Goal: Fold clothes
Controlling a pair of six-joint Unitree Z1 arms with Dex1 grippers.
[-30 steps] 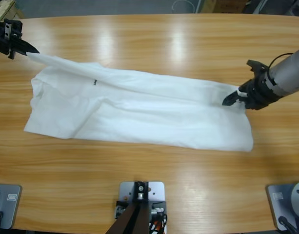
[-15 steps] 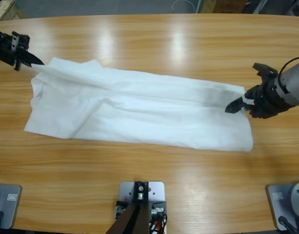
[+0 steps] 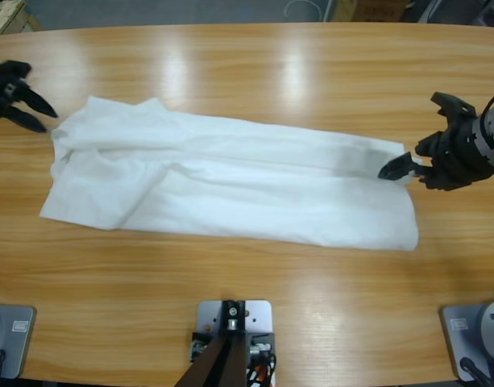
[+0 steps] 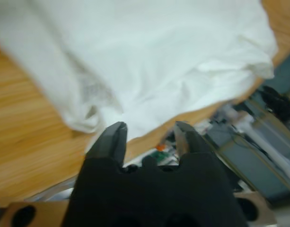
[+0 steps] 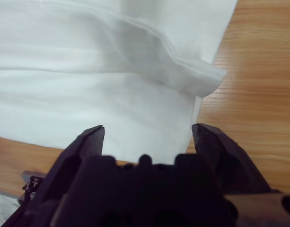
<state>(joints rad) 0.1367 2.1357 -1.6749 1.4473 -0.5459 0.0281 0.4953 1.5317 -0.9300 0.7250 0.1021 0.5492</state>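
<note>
White T-shirt [image 3: 230,181] lies folded lengthwise, spread across the middle of the wooden table [image 3: 255,72]. Left gripper [image 3: 39,115] sits just off the shirt's left end, jaws parted, holding nothing. Right gripper [image 3: 404,164] sits at the shirt's right edge, jaws spread, cloth released

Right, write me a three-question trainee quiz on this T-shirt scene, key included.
1. True or false: the left pincer grips the white T-shirt.
2. The right pincer sits at which end of the shirt in the high view? A) left B) right C) middle
3. Fill in: the shirt lies on a wooden ____.

Key: 1 false, its jaws are open and clear of the cloth; 2 B; 3 table.
</note>
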